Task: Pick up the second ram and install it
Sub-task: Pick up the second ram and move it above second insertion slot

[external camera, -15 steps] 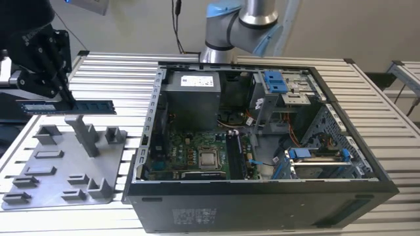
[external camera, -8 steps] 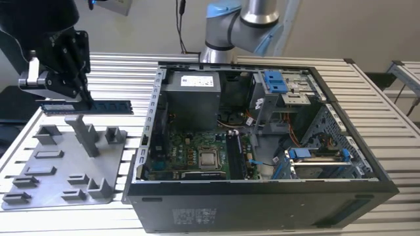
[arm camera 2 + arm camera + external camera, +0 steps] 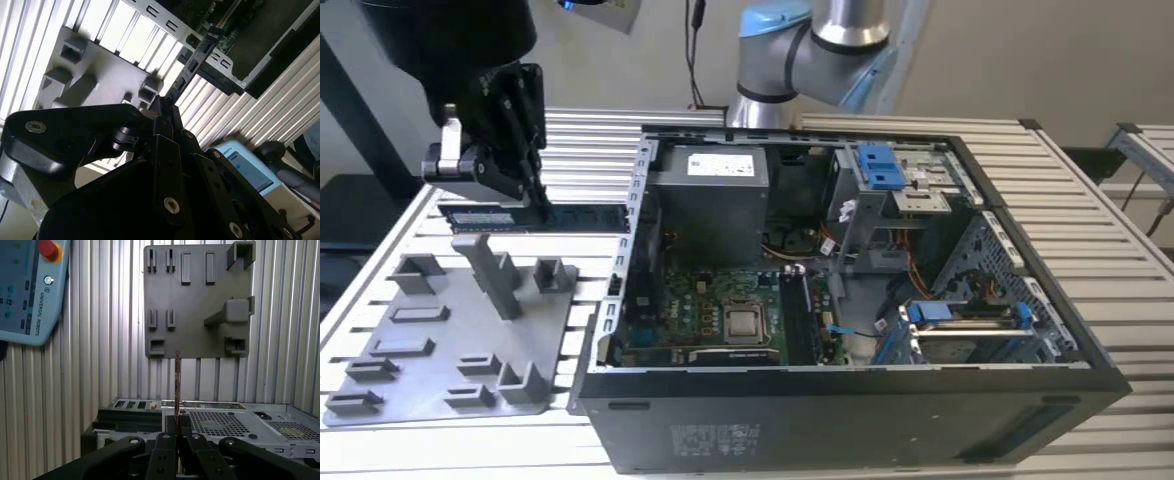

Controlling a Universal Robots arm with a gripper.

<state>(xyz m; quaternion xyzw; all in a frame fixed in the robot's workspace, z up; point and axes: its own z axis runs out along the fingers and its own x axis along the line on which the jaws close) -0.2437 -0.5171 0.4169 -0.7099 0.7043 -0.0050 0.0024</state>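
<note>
**Second RAM in hand, clear of the tray**

Hand is clenched across the flat faces of the second ram near mid-length. The stick is level and on edge, probably for balance. It hangs above the grey holder tray, beside the open PC case.

Exterior view overlooks case, wrist views close behind claw.

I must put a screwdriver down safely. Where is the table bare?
The table is bare on the exterior view's right of the computer case, and a little beyond the grey plate. Crowded: inside the case, and over the plate's far edge, where the claw holds the memory stick.
</note>
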